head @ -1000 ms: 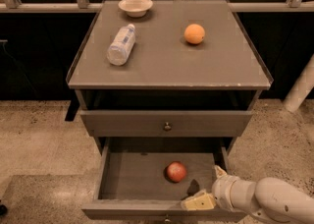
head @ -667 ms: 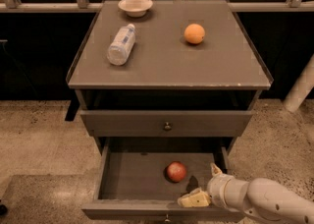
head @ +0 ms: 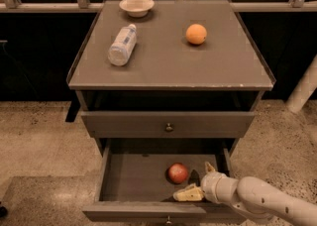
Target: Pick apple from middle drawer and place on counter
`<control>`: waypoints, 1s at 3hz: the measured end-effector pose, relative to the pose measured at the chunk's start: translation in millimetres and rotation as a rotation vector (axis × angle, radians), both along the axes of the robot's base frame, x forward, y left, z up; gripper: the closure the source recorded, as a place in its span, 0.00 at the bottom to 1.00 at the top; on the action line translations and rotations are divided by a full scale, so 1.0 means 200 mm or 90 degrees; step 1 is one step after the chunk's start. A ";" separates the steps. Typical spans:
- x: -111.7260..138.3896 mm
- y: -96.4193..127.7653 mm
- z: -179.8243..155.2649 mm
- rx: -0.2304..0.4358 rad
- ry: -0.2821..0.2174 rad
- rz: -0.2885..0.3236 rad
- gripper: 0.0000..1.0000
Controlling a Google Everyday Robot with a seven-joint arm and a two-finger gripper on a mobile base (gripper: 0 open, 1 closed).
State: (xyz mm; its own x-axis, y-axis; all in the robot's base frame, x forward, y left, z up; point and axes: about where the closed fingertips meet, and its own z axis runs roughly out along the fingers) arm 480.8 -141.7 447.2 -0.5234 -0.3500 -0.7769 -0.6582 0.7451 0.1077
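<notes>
The red apple (head: 177,172) lies on the floor of the open middle drawer (head: 133,178), right of its centre. My gripper (head: 199,180) reaches into the drawer from the lower right, just right of the apple and close to it. Its two pale fingers are spread apart, one (head: 187,194) low near the drawer front, the other (head: 210,167) farther back. They hold nothing. The counter (head: 168,61) is the cabinet's flat grey top above.
On the counter lie a plastic bottle (head: 122,45) on its side, an orange (head: 196,34) and a small bowl (head: 136,5) at the back. A closed drawer front with a knob (head: 169,127) sits above the open drawer. A speckled floor surrounds the cabinet.
My gripper has moved left inside the drawer, closer to the apple. The apple has not moved.
</notes>
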 end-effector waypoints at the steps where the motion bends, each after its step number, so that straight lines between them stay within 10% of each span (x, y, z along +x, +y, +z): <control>1: 0.12 0.11 -0.09 0.021 -0.009 0.008 0.00; 3: 0.23 0.30 -0.29 0.040 0.009 0.031 0.00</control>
State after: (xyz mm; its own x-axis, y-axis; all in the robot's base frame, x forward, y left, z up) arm 526.0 -81.3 389.2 -0.5173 -0.3256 -0.7914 -0.6919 0.7034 0.1628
